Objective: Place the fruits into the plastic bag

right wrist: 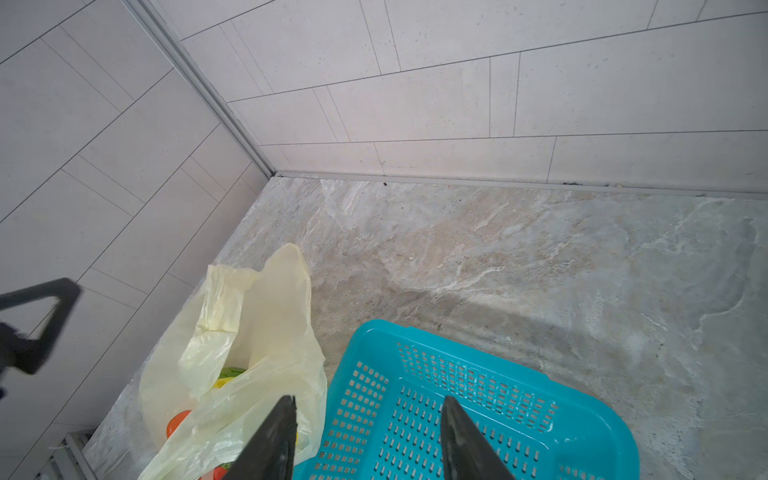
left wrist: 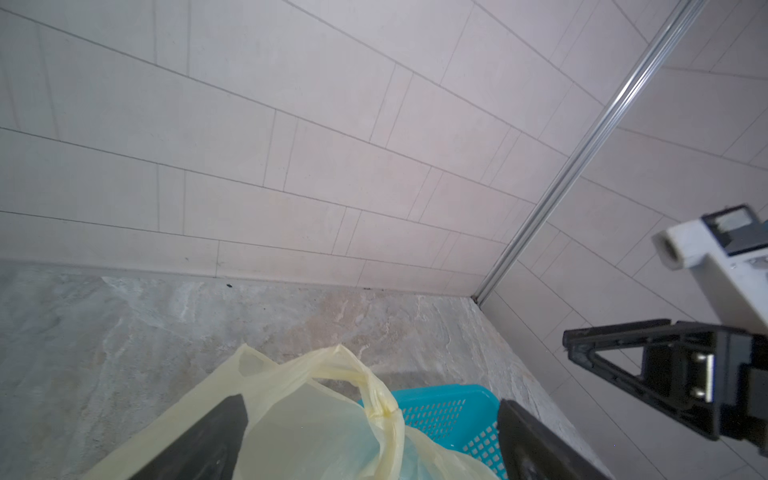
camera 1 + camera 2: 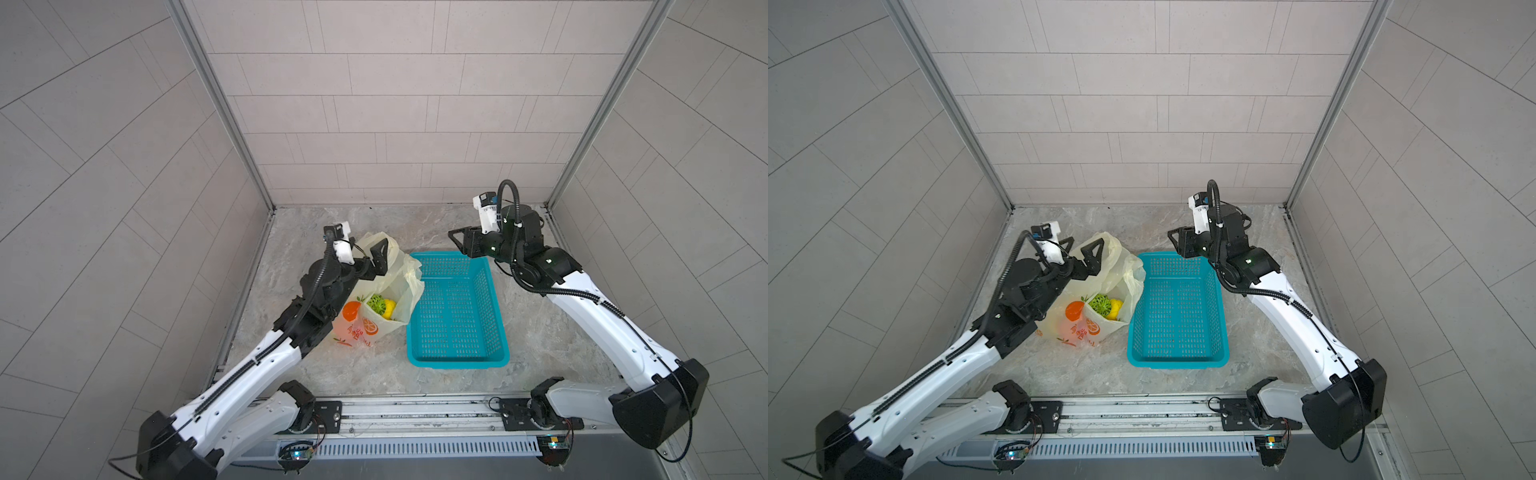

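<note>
Left arm: reaches in from the near left; left gripper (image 3: 1080, 251) over the far top of the plastic bag (image 3: 395, 286), jaws spread wide.
Right arm: right gripper (image 3: 459, 241) above the far edge of the teal basket (image 3: 457, 362), jaws apart, gripping nothing.
Bag: stands left of centre against the basket, holding a green fruit (image 3: 376, 304) and a yellow fruit (image 3: 390, 310).

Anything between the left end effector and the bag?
Nothing visible. The left end effector is open right over the bag, whose handles sit between its fingers. The basket stands beside the bag, not in between.
</note>
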`<state>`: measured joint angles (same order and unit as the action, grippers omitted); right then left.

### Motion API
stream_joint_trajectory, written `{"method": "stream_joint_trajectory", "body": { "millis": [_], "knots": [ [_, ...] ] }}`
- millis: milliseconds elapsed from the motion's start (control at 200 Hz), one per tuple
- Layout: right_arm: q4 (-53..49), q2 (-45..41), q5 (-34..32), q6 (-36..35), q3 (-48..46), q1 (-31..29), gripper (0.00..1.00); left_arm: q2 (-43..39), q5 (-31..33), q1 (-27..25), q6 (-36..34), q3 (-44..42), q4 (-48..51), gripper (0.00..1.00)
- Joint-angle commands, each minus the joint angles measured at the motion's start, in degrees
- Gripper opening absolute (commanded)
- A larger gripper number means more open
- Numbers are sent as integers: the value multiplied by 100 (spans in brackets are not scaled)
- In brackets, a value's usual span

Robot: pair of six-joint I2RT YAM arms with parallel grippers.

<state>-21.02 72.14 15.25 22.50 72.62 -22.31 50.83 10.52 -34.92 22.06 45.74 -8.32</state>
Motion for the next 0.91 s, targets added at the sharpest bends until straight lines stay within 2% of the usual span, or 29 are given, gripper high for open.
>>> {"method": "stream_joint_trajectory", "body": {
  "millis": [0,70,130,200,290,375,450,505,520,535,586,686,766,901],
  "knots": [
    [44,-164,-359,-58,-60,92,53,-440,824,-3,-18,207,1647,100],
    [38,-254,-714,-145,-136,182,53,-594,1573,78,-114,304,2040,100],
    [36,-385,-1195,-254,-251,295,55,-792,2033,355,-361,329,2156,100],
    [49,-555,-1977,-471,-468,420,60,-678,2079,1139,-426,322,2238,100],
    [324,-785,-3312,-785,-1000,543,69,-138,1850,2460,89,239,2399,100],
    [1258,-1039,-4398,-1178,-1956,604,75,209,3002,2589,-146,-317,1656,100],
    [2551,-1260,-5029,-1573,-3073,631,77,540,3129,2680,-486,-835,860,100],
    [3621,-1369,-5180,-1984,-3908,640,79,779,3388,2696,-620,-1108,463,100],
    [3934,-1382,-5177,-2107,-4132,640,96,853,3480,2709,-624,-1161,387,100],
    [4208,-1387,-5173,-2215,-4334,640,99,921,3575,2729,-593,-1186,341,100],
    [4895,-1349,-5202,-2531,-4799,640,99,1187,3850,2847,-337,-1231,372,100],
    [4747,-1081,-5322,-2608,-4940,657,99,1831,3923,2946,-314,-1189,228,100],
    [5033,-929,-5347,-2455,-5115,661,99,2348,3769,2947,-174,-997,402,100],
    [5393,-519,-5433,-2098,-5300,709,99,3079,3874,2949,-89,-894,307,100]
  ]
}}
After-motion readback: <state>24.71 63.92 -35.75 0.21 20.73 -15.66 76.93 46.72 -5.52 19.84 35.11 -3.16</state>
